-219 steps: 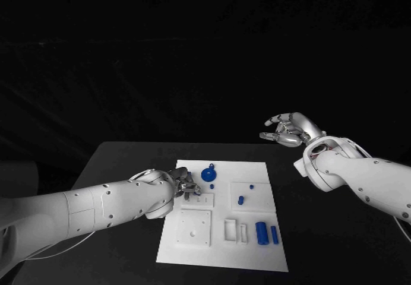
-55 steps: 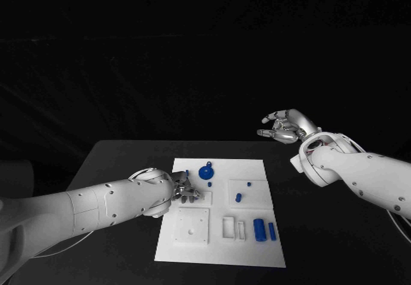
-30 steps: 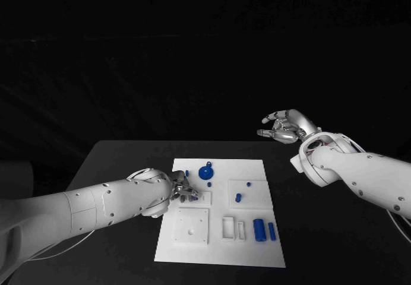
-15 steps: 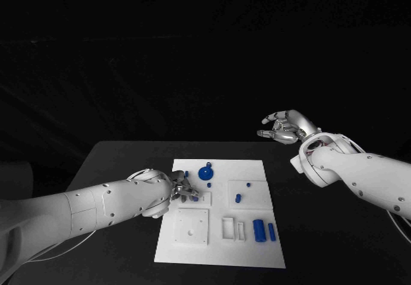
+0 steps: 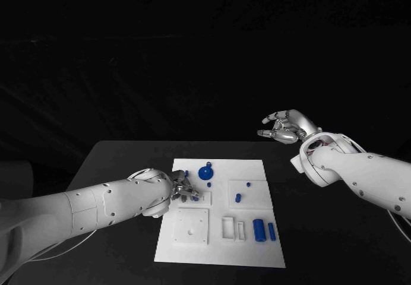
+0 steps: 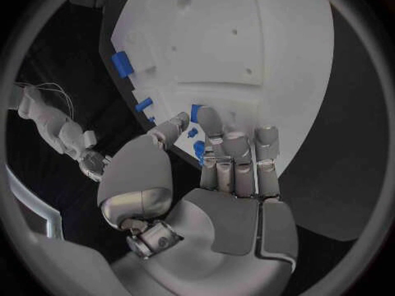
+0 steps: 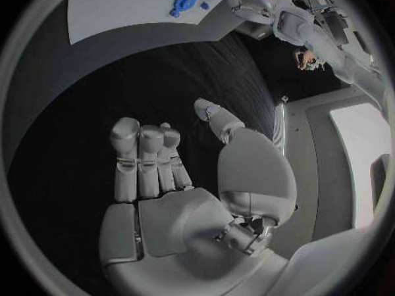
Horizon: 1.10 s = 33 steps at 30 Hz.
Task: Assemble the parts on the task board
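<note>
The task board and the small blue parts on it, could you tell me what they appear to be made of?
The task board looks like matte white plastic: a flat, even surface with crisp moulded recesses and no glare. The small blue parts seem to be plastic too, uniformly coloured with a slight sheen, though painted metal cannot be ruled out.

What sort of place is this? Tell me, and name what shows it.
Probably a robotics lab or test bench, not a home or a factory line. A bare black table holds only a white task board with small blue parts, and dark backdrop surrounds it. The left robot hand works at the board.
</note>
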Motion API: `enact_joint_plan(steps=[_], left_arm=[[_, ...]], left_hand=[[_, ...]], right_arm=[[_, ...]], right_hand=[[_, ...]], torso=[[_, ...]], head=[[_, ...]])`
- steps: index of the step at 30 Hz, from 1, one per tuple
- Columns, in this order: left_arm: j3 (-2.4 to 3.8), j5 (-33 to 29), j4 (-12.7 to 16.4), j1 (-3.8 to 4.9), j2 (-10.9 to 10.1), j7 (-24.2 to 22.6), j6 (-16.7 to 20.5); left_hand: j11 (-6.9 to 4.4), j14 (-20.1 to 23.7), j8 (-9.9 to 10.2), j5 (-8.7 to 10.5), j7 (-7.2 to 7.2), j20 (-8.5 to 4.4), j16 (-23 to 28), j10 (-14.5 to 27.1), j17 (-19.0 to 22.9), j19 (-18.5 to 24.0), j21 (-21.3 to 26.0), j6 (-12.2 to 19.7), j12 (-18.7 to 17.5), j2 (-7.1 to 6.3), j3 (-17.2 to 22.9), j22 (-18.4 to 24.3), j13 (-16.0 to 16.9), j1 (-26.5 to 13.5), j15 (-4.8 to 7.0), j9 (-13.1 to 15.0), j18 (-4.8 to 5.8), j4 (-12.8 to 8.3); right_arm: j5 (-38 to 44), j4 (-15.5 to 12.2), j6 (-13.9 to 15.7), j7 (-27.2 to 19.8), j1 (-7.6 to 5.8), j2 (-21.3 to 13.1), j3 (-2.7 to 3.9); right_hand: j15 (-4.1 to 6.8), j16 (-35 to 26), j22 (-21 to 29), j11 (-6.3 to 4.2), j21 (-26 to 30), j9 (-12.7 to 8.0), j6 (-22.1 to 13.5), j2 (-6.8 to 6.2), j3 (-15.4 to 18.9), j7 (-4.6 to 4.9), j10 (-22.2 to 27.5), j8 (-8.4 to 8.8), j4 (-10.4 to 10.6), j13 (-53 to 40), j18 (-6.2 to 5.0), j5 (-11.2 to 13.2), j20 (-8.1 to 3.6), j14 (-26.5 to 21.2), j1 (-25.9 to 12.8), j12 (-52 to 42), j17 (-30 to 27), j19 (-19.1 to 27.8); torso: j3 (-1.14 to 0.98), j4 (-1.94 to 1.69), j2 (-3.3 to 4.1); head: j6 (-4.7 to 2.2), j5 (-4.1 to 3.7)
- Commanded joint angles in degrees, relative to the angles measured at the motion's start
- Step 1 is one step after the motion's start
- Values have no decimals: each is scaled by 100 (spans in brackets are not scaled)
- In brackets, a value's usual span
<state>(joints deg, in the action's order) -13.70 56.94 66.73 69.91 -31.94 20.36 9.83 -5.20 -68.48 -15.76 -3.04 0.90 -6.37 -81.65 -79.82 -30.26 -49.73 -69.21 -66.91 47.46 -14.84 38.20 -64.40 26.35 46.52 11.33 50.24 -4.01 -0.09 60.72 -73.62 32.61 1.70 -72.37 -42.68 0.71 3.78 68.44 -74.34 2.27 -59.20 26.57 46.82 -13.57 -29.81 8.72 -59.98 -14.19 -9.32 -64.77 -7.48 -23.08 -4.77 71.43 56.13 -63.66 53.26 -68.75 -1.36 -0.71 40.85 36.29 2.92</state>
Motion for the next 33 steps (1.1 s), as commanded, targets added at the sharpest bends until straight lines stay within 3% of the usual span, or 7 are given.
enact_joint_plan(steps=[1, 10, 21, 29, 33], left_arm=[[2, -28, 25, 0, 15, -34, -143], [2, 28, 8, 0, 26, -3, -183], [2, 60, -43, 0, 53, 40, -190], [2, 61, -108, -2, 95, 47, -190], [2, 61, -114, -2, 103, 49, -228]], left_hand=[[22, 14, 45, 26, 34, -901, 14, 25, 12, 58, -37, 39, -8, -92, -66, 10, 12, -14, -28, -15, -23, 8], [27, 28, 68, 27, 39, -899, 17, 46, 19, 78, -38, 38, -6, -144, -121, 21, 20, -46, -34, -37, -21, 35], [25, 28, 76, 26, 38, -901, 12, 51, 22, 81, -42, 30, 1, -113, -126, 29, 28, -39, -32, -47, -24, 57], [24, 30, 92, 25, 37, -908, 7, 64, 29, 79, -54, 24, 9, -3, -79, 45, 40, 69, -30, -62, -33, 65], [25, 33, 102, 25, 39, -910, 4, 72, 35, 83, -69, 22, 15, 139, -46, 53, 50, 227, -31, -68, -36, -1]], right_arm=[[9, -7, -57, -24, -1, -2, 3], [9, -7, -59, -23, -1, -4, 3], [9, -4, -65, -24, -1, -1, 3], [9, -5, -71, -28, 0, -1, 2], [9, -4, -80, -25, 0, 0, 2]], right_hand=[[17, -26, -6, 13, 37, 2, 58, 39, 27, 23, 33, -20, -1, 6, -752, -12, -6, 10, -38, -30, -7, -19], [16, -28, -7, 14, 40, 0, 52, 37, 35, 24, 36, -17, 3, 11, -752, -9, -5, 8, -46, -32, -8, -18], [15, -29, -7, 15, 43, -2, 46, 38, 39, 26, 38, -14, 6, 16, -752, -8, -5, 8, -51, -34, -8, -18], [14, -29, -8, 16, 44, -2, 45, 41, 40, 26, 39, -14, 9, 19, -752, -9, -5, 8, -53, -36, -8, -18], [14, -29, -8, 16, 44, -2, 45, 42, 41, 26, 39, -14, 9, 20, -752, -9, -5, 9, -53, -37, -8, -19]], torso=[[3, -1, 1], [-1, 1, 4], [1, -1, 4], [2, 5, 6], [2, 2, 5]], head=[[1, -1], [7, -7], [8, -6], [19, -12], [28, -14]])
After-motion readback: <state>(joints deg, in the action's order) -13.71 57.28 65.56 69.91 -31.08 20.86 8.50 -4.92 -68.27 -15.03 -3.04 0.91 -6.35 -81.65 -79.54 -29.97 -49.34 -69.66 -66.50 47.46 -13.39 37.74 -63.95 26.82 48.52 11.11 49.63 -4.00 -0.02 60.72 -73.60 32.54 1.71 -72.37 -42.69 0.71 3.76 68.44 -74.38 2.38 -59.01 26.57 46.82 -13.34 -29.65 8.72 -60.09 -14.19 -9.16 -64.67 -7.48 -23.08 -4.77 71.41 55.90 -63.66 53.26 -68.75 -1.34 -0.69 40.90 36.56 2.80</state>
